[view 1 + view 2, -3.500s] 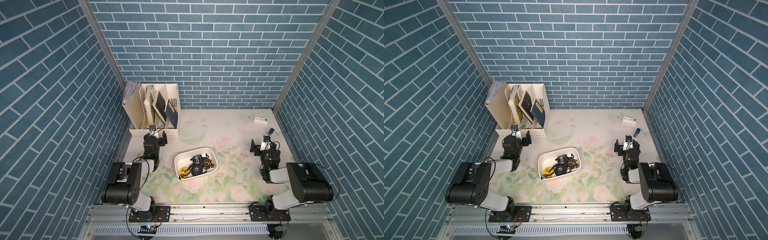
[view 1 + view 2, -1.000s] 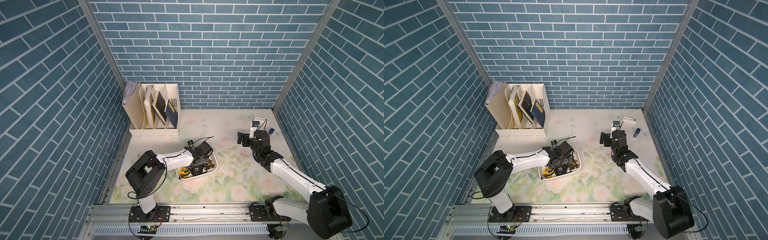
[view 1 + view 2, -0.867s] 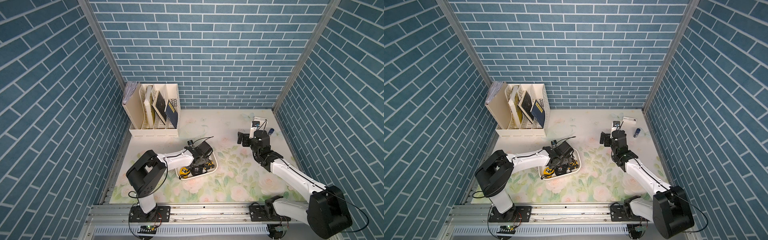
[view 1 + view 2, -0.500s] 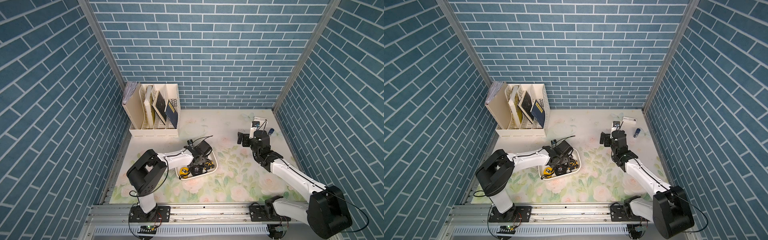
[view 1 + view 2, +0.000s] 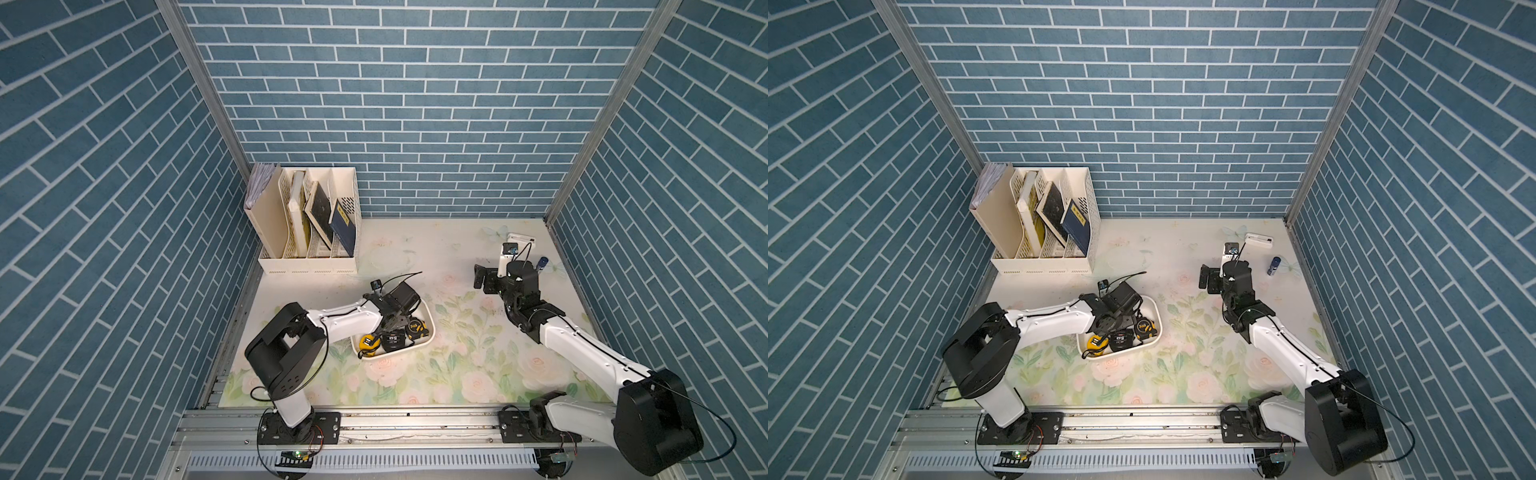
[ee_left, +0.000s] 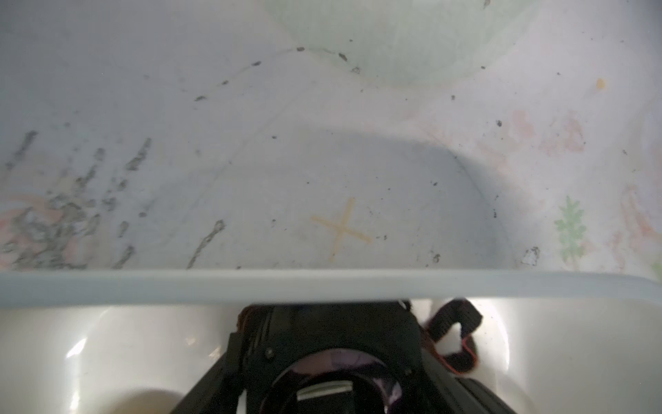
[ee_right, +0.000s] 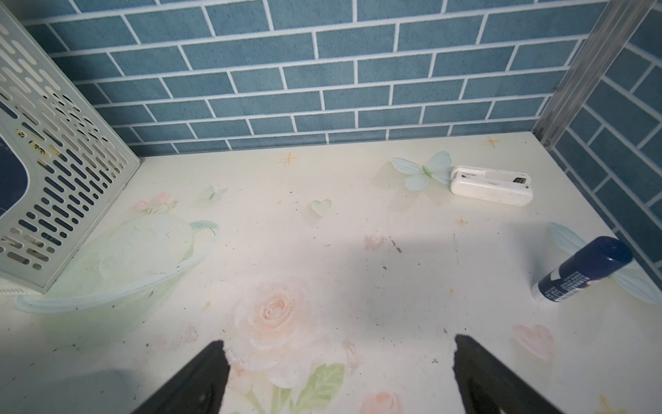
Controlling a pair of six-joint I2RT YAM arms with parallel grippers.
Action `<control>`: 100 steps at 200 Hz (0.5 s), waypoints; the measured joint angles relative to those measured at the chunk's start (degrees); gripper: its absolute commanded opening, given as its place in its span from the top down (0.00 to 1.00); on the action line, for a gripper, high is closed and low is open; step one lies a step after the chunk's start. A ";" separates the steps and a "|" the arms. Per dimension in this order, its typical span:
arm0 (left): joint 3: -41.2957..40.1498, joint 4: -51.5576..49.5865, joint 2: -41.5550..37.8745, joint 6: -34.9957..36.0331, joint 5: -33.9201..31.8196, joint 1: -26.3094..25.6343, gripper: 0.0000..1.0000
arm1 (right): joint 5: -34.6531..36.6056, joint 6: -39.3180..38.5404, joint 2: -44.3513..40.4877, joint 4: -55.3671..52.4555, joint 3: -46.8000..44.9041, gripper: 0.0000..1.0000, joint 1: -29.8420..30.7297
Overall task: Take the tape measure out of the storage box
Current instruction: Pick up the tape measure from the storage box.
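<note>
Contact at the tub: the left claw [image 5: 392, 325] was down inside the shallow white plastic storage box [image 5: 401, 352], jaws standing part-closed around the black round-windowed tape measure [image 6: 322, 362]. The left wrist view showed that black casing filling the gap between the fingers. Its black strap loop [image 6: 455, 333] showed just beside the claw, with the tub's rim right ahead. In both top views a yellow tape measure [image 5: 367, 342] and a black-and-yellow one [image 5: 417, 328] lay in the tub, on either side of the claw. The right claw [image 7: 340, 342] was spread wide and empty above the floral tabletop [image 7: 322, 233], well apart from the tub. A white oblong case [image 7: 490, 185] and a dark blue tube [image 7: 580, 274] lay beyond it.
</note>
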 measured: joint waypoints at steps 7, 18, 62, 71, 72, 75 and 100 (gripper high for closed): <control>-0.20 -0.59 -1.53 -0.07 -0.39 0.00 1.00 | -0.31 0.02 0.00 0.04 0.00 0.00 0.00; -0.20 -1.09 -4.13 -0.15 -0.90 -0.02 1.00 | -0.81 0.02 -0.02 0.11 -0.04 0.00 0.02; 2.21 -1.66 -10.84 1.05 -1.81 -0.15 1.00 | -3.13 0.15 -0.59 0.17 -0.90 0.00 0.02; 2.47 -1.29 -12.04 1.53 -1.66 -0.15 1.00 | -3.85 0.20 -1.05 0.22 -1.14 0.00 0.02; 2.47 -1.25 -12.17 1.60 -1.64 -0.15 1.00 | -3.93 0.20 -1.09 0.24 -1.18 0.00 0.02; 2.47 -1.01 -12.61 1.84 -1.53 -0.15 1.00 | -4.20 0.22 -1.29 0.24 -1.27 0.00 0.02; 2.47 2.47 -16.85 3.58 -0.22 -0.20 1.00 | -7.02 0.68 -3.15 0.52 -1.68 0.00 0.02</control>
